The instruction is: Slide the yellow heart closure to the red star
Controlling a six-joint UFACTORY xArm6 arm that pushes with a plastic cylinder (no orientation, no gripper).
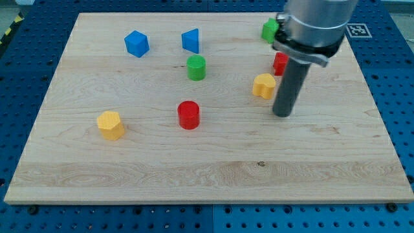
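Observation:
The yellow heart point(264, 85) lies on the wooden board at the view's upper right. The red star point(279, 63) sits just above and to the right of it, very close, and my rod partly hides it. My tip point(283, 114) rests on the board just right of and below the yellow heart, a small gap away. The arm's grey body covers the board's upper right corner.
A green block point(270, 30) is half hidden by the arm at the top. A green cylinder point(196, 67), a blue cube point(136, 43) and a blue triangular block point(191, 40) lie at upper centre-left. A red cylinder point(189, 114) sits mid-board, and a yellow block point(110, 124) at left.

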